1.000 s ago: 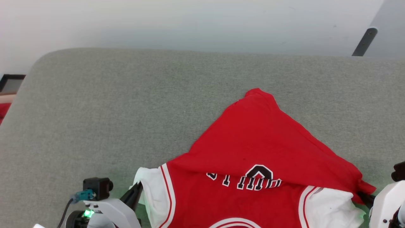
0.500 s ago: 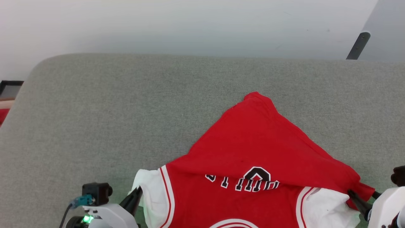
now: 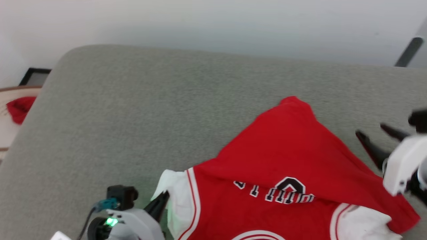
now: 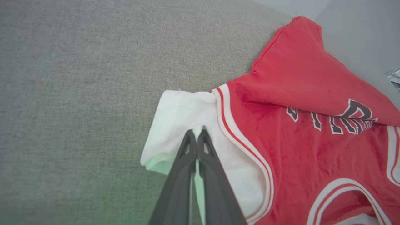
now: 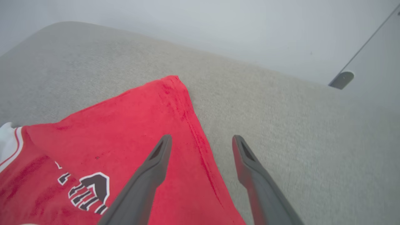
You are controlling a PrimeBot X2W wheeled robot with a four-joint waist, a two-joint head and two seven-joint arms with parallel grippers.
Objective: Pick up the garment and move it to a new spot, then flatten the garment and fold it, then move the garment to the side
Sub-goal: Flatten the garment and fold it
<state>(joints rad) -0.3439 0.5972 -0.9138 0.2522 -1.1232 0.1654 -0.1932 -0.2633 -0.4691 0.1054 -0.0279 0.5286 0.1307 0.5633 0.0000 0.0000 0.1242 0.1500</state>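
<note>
Wrist-close, left pincer (image 4: 197, 132) pinches garment (image 4: 297, 78) sleeve; right pincer (image 5: 202, 139) agape over edge

Wide passage over bare grey bench (image 3: 133, 110), left and far parts. Near right blocked by garment (image 3: 287, 150). Bare strip beside its right edge holds right tool (image 3: 371, 130), jaws spread. Near edge: left tool (image 3: 164, 195) clamps white sleeve.

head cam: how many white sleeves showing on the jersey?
2. Left sleeve of the garment, pinched in the shut left pincer; right sleeve at the frame's lower right, partly cut off, untouched by the open right pincer.
</note>
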